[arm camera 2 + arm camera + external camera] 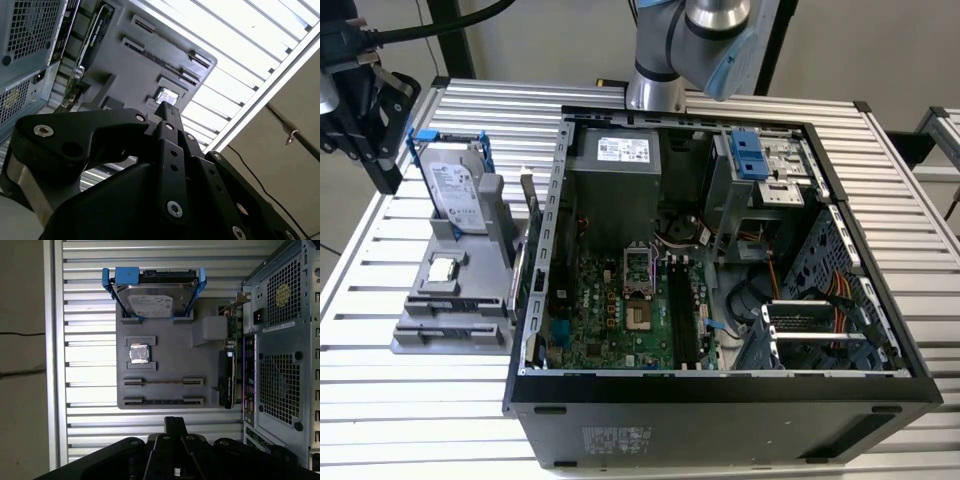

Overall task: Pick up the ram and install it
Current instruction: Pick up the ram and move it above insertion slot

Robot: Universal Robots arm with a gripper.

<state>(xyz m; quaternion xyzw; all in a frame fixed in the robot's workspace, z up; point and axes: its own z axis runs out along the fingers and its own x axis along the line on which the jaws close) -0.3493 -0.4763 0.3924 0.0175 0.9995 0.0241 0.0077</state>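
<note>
Two containers: a gray holder point(167, 365) on the slatted table point(420, 410), and just beside it the open computer case point(720, 400), toward the exterior view's right.
Holder contents: a hard drive point(150, 289) in a blue caddy point(125, 276) stands at one edge. A small square processor chip point(139, 353) sits in a recess mid-holder. Two long slots run along the opposite edge, and a black card point(226, 385) stands upright along the edge facing the case.
Case contents: a green motherboard point(610, 320) on the floor, a power supply point(615, 200) in the corner closest to the hard drive, plus loose cables point(820, 285).
Writing: there's a white label point(150, 304) on the hard drive and a white sticker point(622, 149) on the power supply, but the print's too small for me to make out.
Task item: the ram point(163, 401) looks like the dark thin stick standing on edge in the outermost long slot, the one farthest from the hard drive. The neighbouring slot holds a thinner strip I can't identify.
Arm end: the gripper point(175, 421) hangs above the table, off the holder's slotted edge, with its fingers pinched together and nothing between them.
Gap: the ram is well apart from the fingers, no contact. Its slot is the part of the holder nearest the fingertips in the first wrist view.
</note>
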